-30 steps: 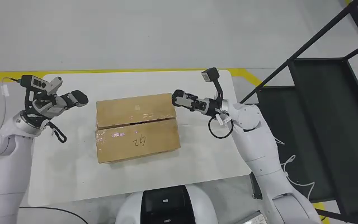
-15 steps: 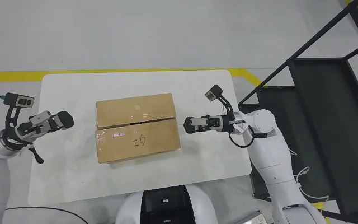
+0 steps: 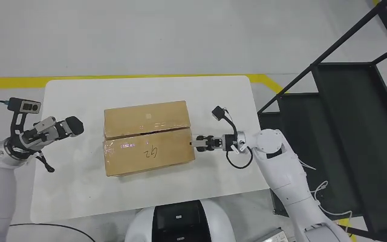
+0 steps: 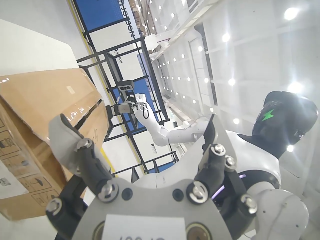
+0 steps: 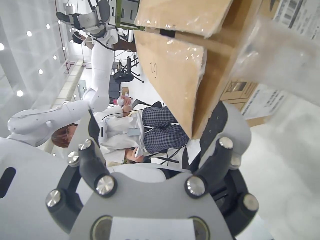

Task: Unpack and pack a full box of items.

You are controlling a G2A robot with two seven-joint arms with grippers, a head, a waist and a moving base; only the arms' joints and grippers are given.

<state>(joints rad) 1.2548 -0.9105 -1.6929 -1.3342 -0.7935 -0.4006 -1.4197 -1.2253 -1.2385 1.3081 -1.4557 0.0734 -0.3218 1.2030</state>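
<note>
Here, the left gripper (image 3: 69, 126) is held over the left part of the white table (image 3: 224, 97), apart from the cardboard box (image 3: 148, 138), with its fingers (image 4: 62, 131) spread. The box is set at the table's middle, its top flaps folded down and a seam visible between them. The right gripper (image 3: 197, 144) is positioned at the box's right side, fingers (image 5: 220, 123) apart, with the box's upper edge between them.

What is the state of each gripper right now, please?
Left gripper: open, empty, apart from the cardboard box.
Right gripper: open, at the cardboard box's side edge, holding nothing.
</note>
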